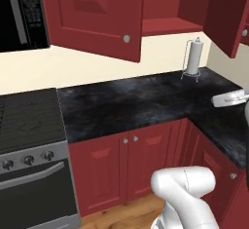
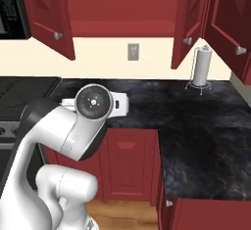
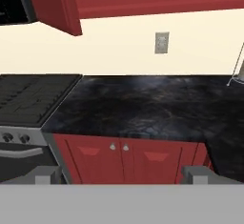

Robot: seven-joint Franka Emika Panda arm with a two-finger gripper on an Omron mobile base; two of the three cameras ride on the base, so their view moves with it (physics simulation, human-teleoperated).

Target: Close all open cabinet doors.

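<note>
1. We face a black stone counter [image 2: 196, 141] that bends at a corner below the wall cupboards.
2. Two cabinet doors hang open above it: the left door [image 1: 97, 16] swung out beside the microwave [image 1: 22, 13], the right door [image 2: 185, 21] out above the counter's back edge, baring a shelf between them.
3. A paper-towel stand [image 2: 201, 70] sits at the back corner, clear of the work.
4. Our gripper [image 3: 121, 174] hangs low before the counter's front edge, jaws wide and empty, likely ready to push a door shut.

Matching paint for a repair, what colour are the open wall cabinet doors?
Dark red cabinet doors, each with a silver knob; clearest in the left base view.
</note>
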